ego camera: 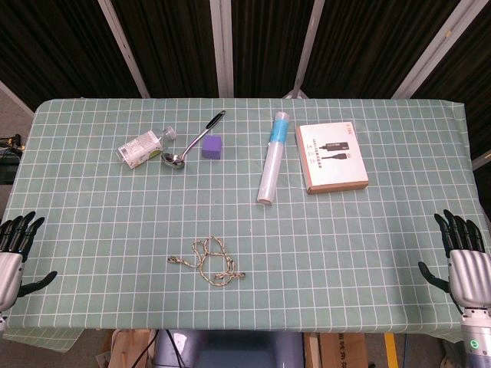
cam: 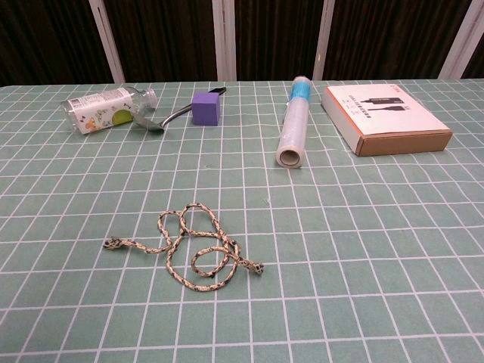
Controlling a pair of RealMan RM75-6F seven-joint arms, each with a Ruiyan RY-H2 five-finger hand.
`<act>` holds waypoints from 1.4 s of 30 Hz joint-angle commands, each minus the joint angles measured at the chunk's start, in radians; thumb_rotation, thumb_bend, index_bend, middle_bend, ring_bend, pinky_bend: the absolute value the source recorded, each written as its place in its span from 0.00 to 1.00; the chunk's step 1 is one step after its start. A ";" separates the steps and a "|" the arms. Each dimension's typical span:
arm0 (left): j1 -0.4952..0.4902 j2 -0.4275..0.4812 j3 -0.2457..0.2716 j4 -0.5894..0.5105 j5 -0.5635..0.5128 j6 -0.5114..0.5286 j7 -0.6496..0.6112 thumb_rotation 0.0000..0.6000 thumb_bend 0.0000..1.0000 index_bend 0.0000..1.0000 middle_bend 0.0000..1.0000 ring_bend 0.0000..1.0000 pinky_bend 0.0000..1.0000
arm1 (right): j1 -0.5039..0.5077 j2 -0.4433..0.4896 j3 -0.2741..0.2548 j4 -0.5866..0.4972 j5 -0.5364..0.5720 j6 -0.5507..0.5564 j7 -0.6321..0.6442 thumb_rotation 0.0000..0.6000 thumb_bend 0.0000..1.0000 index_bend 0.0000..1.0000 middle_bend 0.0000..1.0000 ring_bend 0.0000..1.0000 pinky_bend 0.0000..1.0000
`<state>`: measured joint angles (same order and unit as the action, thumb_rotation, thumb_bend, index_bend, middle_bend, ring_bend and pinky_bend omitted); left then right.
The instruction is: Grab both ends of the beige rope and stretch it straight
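Note:
The beige rope [ego camera: 207, 261] lies in loose tangled loops on the green checked tablecloth near the front edge; in the chest view the rope [cam: 189, 246] shows one end at the left and one at the lower right. My left hand [ego camera: 14, 253] hovers at the table's left front corner, fingers spread and holding nothing. At the right front corner my right hand [ego camera: 462, 257] is likewise spread and holds nothing. Both hands are far from the rope. Neither hand appears in the chest view.
Across the back of the table lie a small bottle [ego camera: 142, 147], a metal spoon [ego camera: 192, 142], a purple cube [ego camera: 212, 147], a clear roll with a blue band [ego camera: 274, 157] and a flat box [ego camera: 331, 157].

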<state>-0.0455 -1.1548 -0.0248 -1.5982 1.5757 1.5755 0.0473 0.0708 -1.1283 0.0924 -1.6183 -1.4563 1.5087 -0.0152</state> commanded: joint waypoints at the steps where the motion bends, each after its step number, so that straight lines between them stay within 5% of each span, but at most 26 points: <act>1: 0.000 0.000 0.000 0.000 -0.001 -0.001 0.000 1.00 0.07 0.00 0.00 0.00 0.00 | 0.000 0.001 -0.001 -0.001 -0.001 -0.002 0.000 1.00 0.28 0.00 0.00 0.00 0.00; 22: 0.002 0.004 -0.004 -0.003 -0.002 0.006 -0.007 1.00 0.07 0.00 0.00 0.00 0.00 | 0.056 0.028 -0.035 -0.098 -0.081 -0.104 0.086 1.00 0.28 0.01 0.00 0.00 0.00; 28: -0.001 0.000 -0.007 -0.002 -0.006 0.002 -0.003 1.00 0.07 0.00 0.00 0.00 0.00 | 0.142 0.011 -0.016 -0.136 -0.093 -0.213 0.133 1.00 0.28 0.24 0.07 0.00 0.00; 42: -0.007 -0.003 -0.009 0.002 -0.014 -0.010 0.001 1.00 0.07 0.00 0.00 0.00 0.00 | 0.305 -0.191 0.004 -0.194 0.013 -0.450 0.061 1.00 0.27 0.41 0.14 0.00 0.00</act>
<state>-0.0525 -1.1572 -0.0335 -1.5963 1.5620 1.5651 0.0480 0.3547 -1.2912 0.0953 -1.8084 -1.4592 1.0829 0.0612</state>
